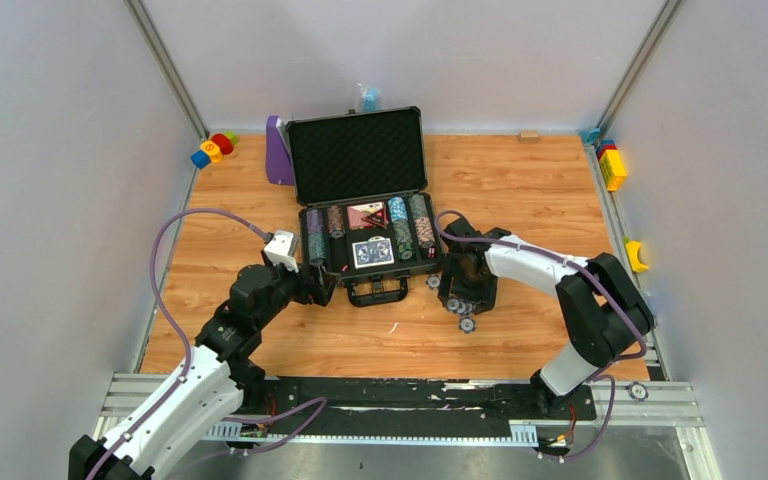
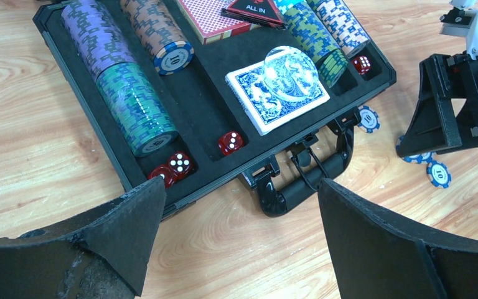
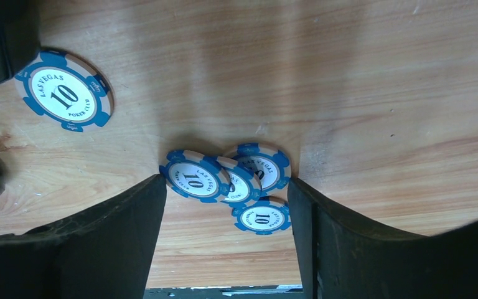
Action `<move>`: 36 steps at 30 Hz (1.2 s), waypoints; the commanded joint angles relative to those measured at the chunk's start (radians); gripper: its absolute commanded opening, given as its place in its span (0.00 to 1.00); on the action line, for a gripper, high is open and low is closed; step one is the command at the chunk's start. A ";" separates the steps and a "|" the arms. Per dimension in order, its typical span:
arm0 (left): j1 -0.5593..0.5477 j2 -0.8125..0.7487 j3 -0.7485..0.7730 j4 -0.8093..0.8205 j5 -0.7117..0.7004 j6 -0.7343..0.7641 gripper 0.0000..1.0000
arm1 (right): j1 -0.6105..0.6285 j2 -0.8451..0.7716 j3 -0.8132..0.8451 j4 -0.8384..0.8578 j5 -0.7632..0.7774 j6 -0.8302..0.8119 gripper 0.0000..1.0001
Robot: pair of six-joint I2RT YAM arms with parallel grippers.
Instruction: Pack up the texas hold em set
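Note:
The dark grey briefcase lies open in the middle of the table, its lid upright. Rows of striped poker chips, a blue card deck under a clear round button, a red deck and red dice sit in its foam. My left gripper is open by the case's front left corner. Right of the case, my right gripper points down, open, with its fingertips touching the sides of several overlapping blue-and-white chips on the wood. Another chip lies apart.
A purple stand leans left of the lid, with coloured toy blocks in the back left corner. More blocks and a yellow piece lie along the right wall. One loose chip rests by the case front.

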 commanded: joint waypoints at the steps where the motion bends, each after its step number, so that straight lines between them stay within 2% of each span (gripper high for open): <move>1: -0.002 -0.005 -0.004 0.040 0.007 0.011 1.00 | 0.003 0.030 -0.017 0.074 0.066 -0.018 0.70; 5: -0.002 -0.004 -0.005 0.042 0.007 0.010 1.00 | 0.003 0.014 -0.019 0.074 0.068 -0.013 0.62; 18: -0.003 -0.004 -0.005 0.042 0.007 0.011 1.00 | 0.001 -0.036 -0.037 0.071 0.095 0.021 0.59; 28: -0.003 -0.005 -0.005 0.042 0.008 0.011 1.00 | -0.005 -0.123 -0.059 0.102 0.100 0.054 0.49; 35: -0.003 -0.005 -0.007 0.043 0.010 0.011 1.00 | -0.019 -0.124 -0.079 0.121 0.076 0.058 0.49; 36: -0.003 -0.005 -0.007 0.043 0.010 0.011 1.00 | -0.022 -0.122 -0.080 0.121 0.073 0.057 0.45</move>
